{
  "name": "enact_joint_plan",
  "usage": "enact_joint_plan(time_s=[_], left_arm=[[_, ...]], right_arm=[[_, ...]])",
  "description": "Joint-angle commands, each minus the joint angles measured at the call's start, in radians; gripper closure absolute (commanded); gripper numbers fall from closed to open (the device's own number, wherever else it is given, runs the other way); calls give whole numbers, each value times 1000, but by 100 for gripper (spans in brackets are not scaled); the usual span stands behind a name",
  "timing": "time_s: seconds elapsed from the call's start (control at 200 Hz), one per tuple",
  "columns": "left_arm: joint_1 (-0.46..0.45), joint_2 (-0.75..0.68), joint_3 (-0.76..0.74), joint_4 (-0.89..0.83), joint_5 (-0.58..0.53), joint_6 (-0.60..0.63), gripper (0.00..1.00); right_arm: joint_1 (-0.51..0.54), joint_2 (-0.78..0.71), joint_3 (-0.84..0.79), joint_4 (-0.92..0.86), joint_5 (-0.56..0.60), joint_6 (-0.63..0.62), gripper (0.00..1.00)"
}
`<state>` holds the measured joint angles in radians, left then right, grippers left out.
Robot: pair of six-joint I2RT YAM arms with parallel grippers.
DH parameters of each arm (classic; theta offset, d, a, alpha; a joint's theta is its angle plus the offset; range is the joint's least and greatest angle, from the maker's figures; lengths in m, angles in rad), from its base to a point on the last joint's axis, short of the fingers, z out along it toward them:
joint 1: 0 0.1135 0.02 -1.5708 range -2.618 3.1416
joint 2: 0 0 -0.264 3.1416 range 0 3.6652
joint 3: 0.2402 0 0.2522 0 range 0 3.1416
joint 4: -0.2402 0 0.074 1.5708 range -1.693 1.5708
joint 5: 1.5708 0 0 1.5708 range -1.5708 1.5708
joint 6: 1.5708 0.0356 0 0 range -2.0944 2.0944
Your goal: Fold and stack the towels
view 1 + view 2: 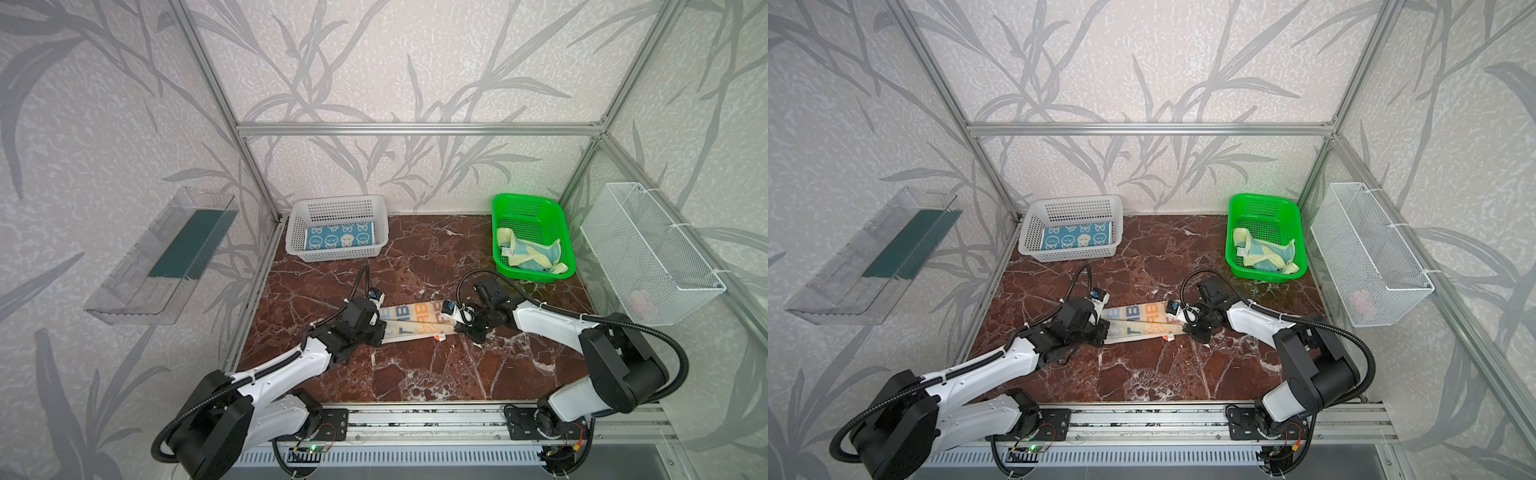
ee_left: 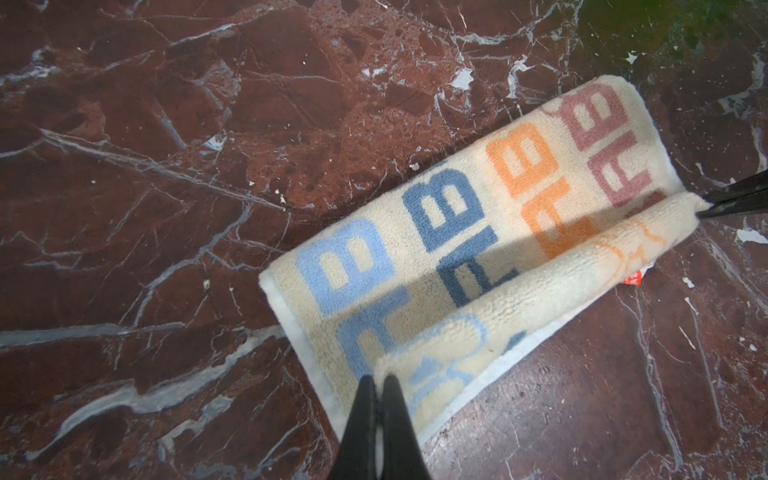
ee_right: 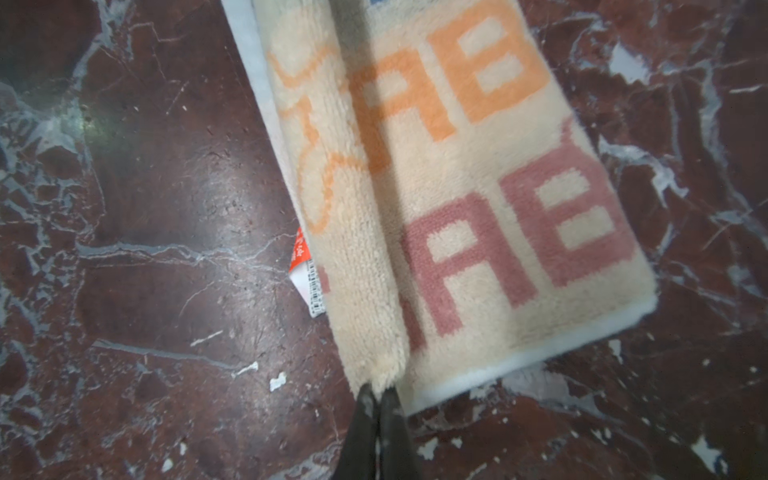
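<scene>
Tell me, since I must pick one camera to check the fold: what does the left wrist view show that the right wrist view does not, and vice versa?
Only the left wrist view: the left gripper pinching the lettered towel by its folded-over edge, and the blue letters. Only the right wrist view: the barcode on the tag peeking from under the towel. Both: the right gripper shut on that edge's other end, the orange letters, the red-brown letters, and the marble table.
</scene>
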<state>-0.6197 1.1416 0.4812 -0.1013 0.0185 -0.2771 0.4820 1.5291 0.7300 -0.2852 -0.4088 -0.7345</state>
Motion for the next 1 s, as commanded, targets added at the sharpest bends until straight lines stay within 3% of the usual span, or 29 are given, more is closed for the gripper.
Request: enact_joint_plan(time_s=[0.0,0.11,0.24,0.335,0.525,0.57,0.61,0.76,0.995], left_arm=[[-3,21,2,-4,8,-33,98],[-8,19,22,-47,31,-40,76],[-9,-18,22,-78,33,-48,55],[-9,-57,20,-108,11,-60,46],[-10,-175,7,-125,2,-98,34],[-9,-210,-8,-109,1,-111,16],[-10,-236,-14,-105,-7,-128,8],[-5,-267,-10,-109,-53,-189,1],[13,-84,62,-149,-47,-284,1]], right_arm=[[11,17,34,-37,38,13,93],[14,7,43,-48,50,24,71],[16,-29,23,-33,44,18,54],[15,-64,4,-17,54,22,49],[16,-141,-6,3,68,50,47],[16,-159,-7,9,64,67,47],[15,-174,-8,28,66,93,47],[26,-190,20,75,78,254,48],[152,-141,104,88,189,513,50]])
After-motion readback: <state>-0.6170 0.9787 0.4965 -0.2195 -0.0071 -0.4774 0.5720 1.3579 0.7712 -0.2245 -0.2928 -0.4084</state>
